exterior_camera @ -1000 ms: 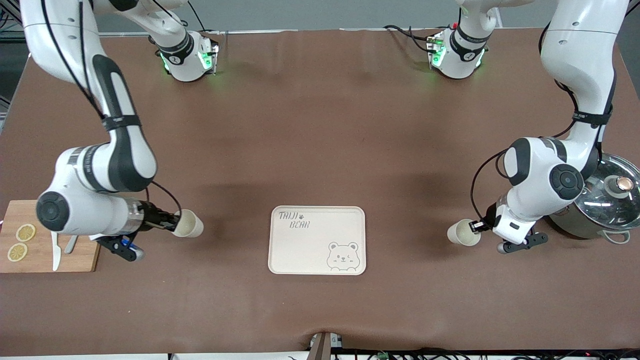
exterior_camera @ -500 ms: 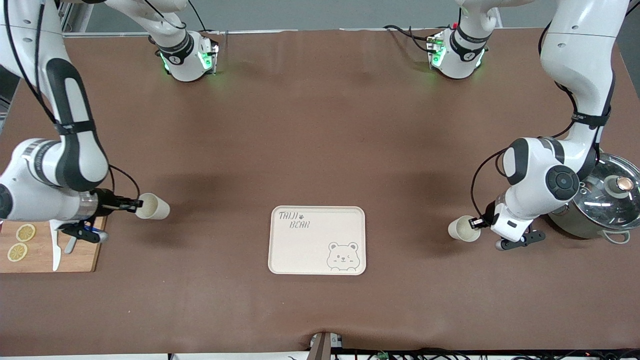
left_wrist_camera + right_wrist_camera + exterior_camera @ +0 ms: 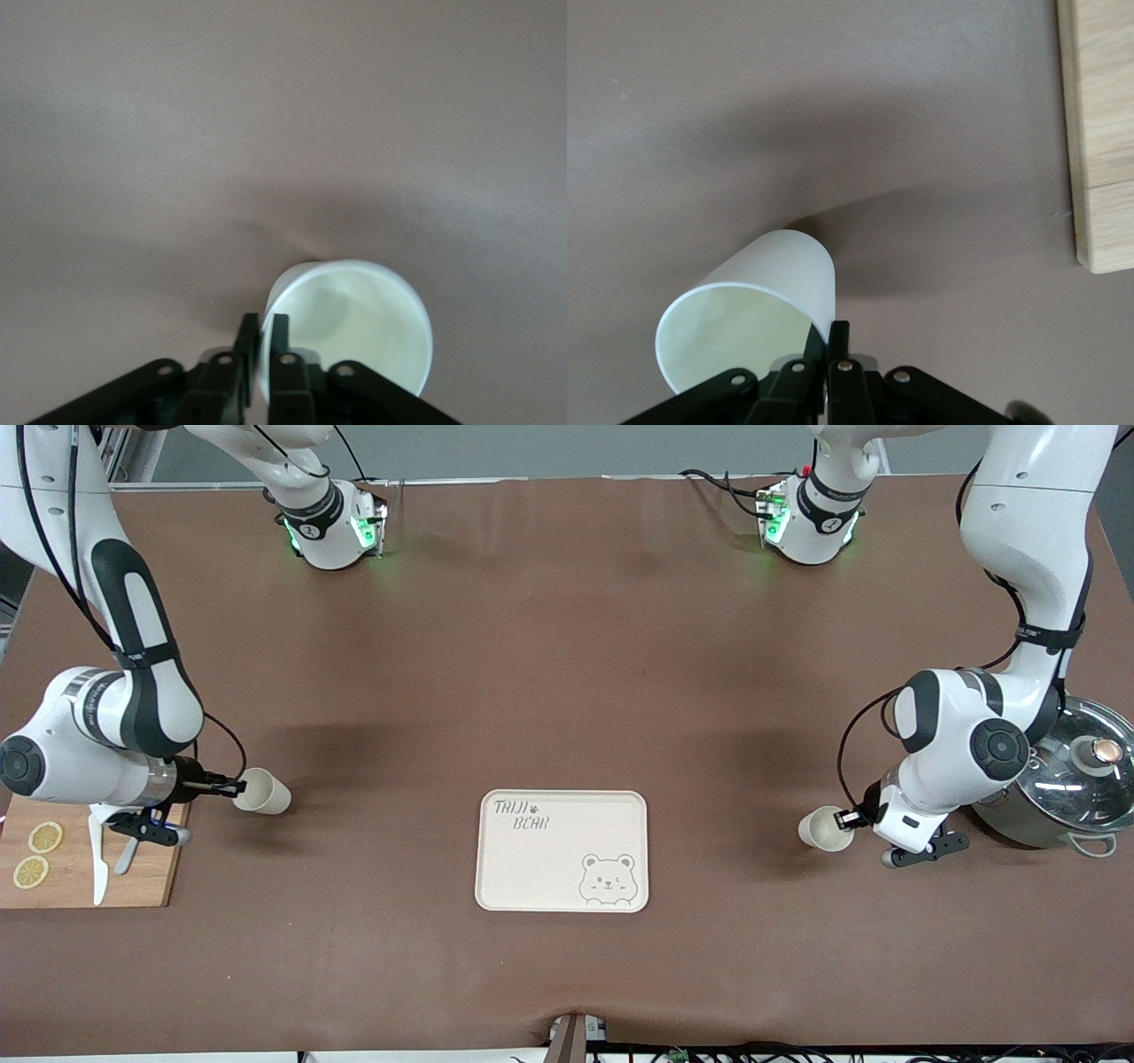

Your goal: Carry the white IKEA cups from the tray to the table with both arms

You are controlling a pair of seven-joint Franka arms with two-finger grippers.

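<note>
My right gripper (image 3: 237, 786) is shut on the rim of one white cup (image 3: 264, 792). It holds the cup tilted, low over the table, between the cutting board and the tray. In the right wrist view one finger is inside this cup (image 3: 749, 305) and one outside, at the gripper (image 3: 830, 332). My left gripper (image 3: 848, 817) is opening on the rim of the other white cup (image 3: 822, 829), upright on the table between the tray and the pot. The left wrist view shows that cup's rim between the slightly parted fingers.
A cream bear-print tray (image 3: 540, 868) lies mid-table, toward the front camera, with nothing on it. A wooden cutting board (image 3: 133, 877) with lemon slices and a knife is at the right arm's end; its edge shows in the right wrist view (image 3: 1103, 133). A steel pot with a glass lid (image 3: 1067, 784) stands at the left arm's end.
My right gripper has carried its cup away from the tray, toward the cutting board. My left gripper and its cup have shifted only slightly.
</note>
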